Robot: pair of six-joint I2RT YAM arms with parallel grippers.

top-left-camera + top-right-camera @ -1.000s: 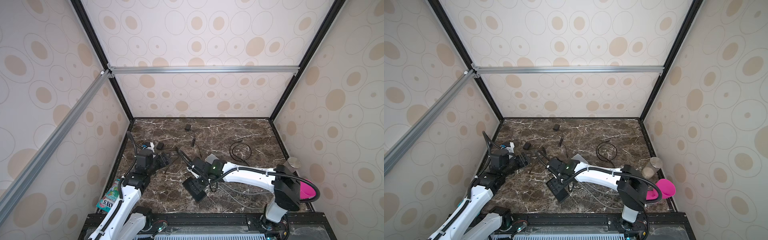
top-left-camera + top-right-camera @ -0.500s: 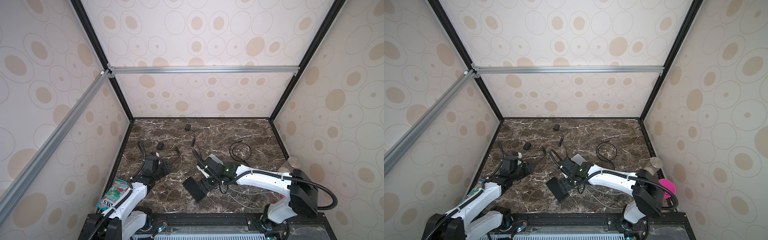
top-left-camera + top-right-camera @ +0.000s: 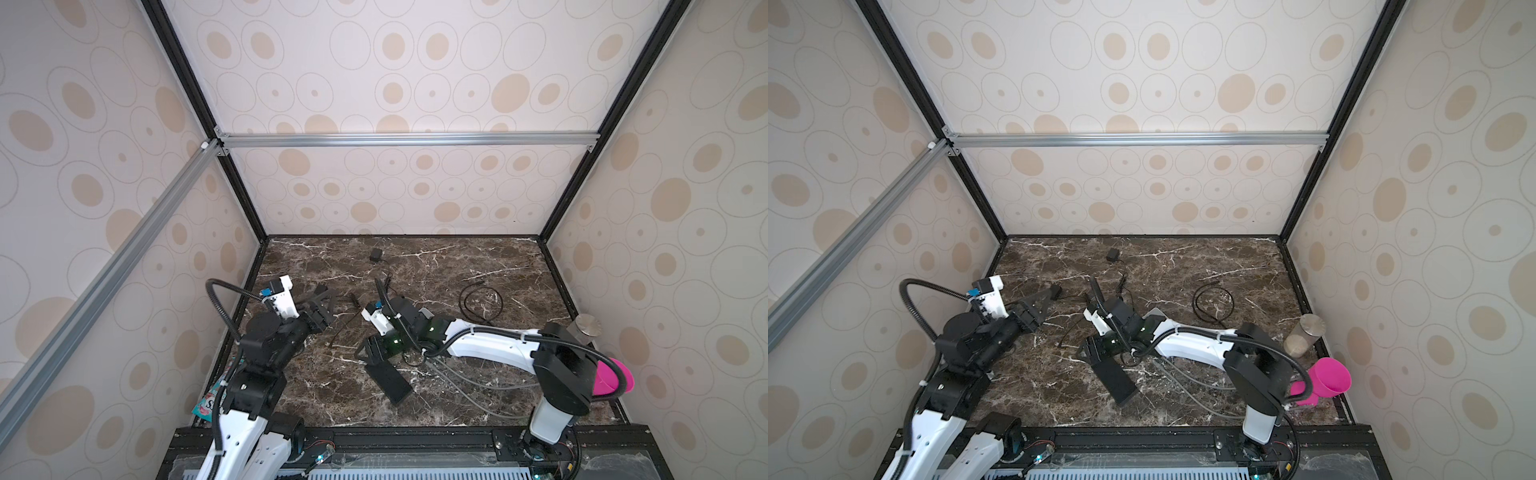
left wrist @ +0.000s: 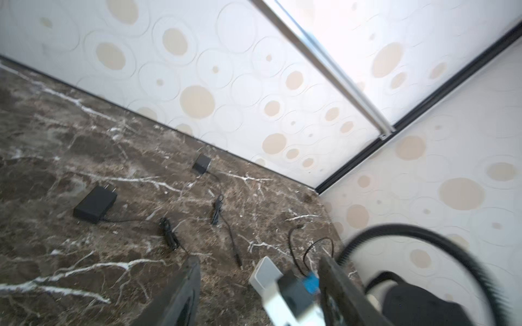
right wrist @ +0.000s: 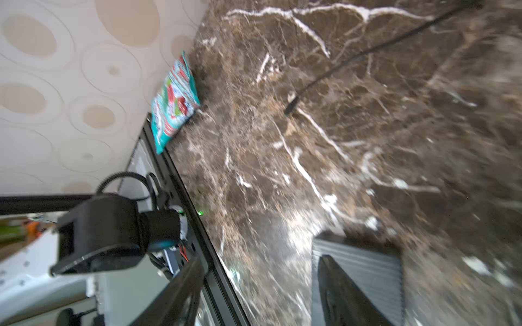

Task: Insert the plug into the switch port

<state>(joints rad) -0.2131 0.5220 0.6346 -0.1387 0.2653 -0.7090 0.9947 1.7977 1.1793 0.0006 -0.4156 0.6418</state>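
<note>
Item, switch [image 3: 392, 386]: black oblong box, lay flat and slantwise on the marble table [image 3: 457, 257], front-middle in both top views. Item, plug [image 5: 288, 109]: small dark tip on a thin black cable, lay loose on the bare table to the left of the switch, apart from it, gripped by nothing; the port could not be made out. Item, right gripper [image 5: 261, 258]: low at the far end of the switch, jaws spread with nothing between them; one finger [image 5: 347, 293] overlapped the ribbed top of the switch in the right wrist view, contact not determinable through the blur. Item, left gripper [image 4: 260, 261]: above the left side of the table, jaws likewise spread and empty, aimed toward the back right corner. Item, large adapter [image 4: 94, 204]: black, two prongs, flat on the table, its lead bundled close by. Item, small adapter [image 3: 376, 255]: black, near the back wall, thin lead trailing forward. Item, coiled cable [image 3: 482, 301]: black loop, right of centre. Item, grey cables [image 3: 469, 382]: beneath the right arm, toward the front. Item, metal canister [image 3: 586, 326] and pink cup [image 3: 615, 376]: at the right edge. Item, snack packet [image 5: 173, 104]: teal, against the left wall near the front.
</note>
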